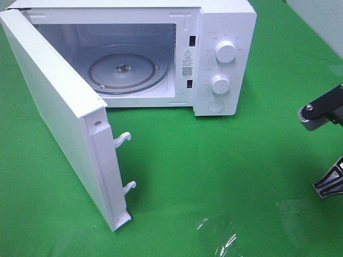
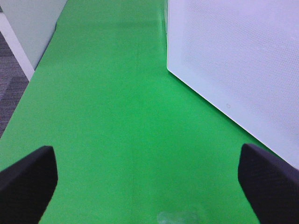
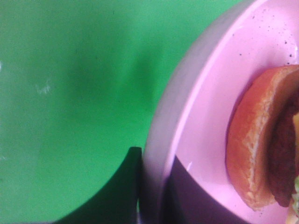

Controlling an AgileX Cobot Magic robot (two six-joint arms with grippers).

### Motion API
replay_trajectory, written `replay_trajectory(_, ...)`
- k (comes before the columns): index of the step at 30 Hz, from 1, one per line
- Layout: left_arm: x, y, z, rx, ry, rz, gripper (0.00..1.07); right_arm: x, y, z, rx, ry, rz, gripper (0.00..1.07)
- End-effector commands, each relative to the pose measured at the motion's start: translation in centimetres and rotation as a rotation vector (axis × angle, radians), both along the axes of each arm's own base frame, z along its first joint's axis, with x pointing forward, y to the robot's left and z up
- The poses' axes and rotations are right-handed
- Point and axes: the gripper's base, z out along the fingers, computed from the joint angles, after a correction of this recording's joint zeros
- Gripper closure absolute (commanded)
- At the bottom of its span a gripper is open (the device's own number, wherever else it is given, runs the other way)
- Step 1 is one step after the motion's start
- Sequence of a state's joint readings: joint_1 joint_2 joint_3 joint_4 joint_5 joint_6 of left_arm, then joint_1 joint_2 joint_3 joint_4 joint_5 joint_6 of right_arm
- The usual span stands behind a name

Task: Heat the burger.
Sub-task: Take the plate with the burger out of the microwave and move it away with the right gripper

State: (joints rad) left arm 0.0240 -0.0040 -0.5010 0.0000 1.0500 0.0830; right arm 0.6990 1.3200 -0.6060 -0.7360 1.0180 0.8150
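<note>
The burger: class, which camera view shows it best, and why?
The right wrist view: the burger fills its edge, lying on the pink plate. The exterior high and left wrist views show none of it.

**A staged robot test bench, not a real kitchen**

A white microwave (image 1: 161, 53) stands with its door (image 1: 64, 123) swung open on a table covered in bright green cloth (image 1: 214, 171). Black robot arm parts (image 1: 321, 115) enter from the right edge. Grey office-style carpet (image 2: 11, 88) shows beside the table, suggesting a lab.
</note>
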Motion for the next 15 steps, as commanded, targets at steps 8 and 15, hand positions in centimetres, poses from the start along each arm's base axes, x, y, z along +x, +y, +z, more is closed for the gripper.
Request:
replay_trajectory(8, -0.3, 0.0, 0.0, 0.001, -0.025, -0.004, 0.09, 1.7, 1.0, -1.0, -0.025, -0.034, -0.123, 1.07)
replay_trajectory(15, -0.3, 0.0, 0.0, 0.001, -0.025, -0.004, 0.09, 3.0, 2.5, -3.1, -0.02, 0.02, -0.163, 1.07)
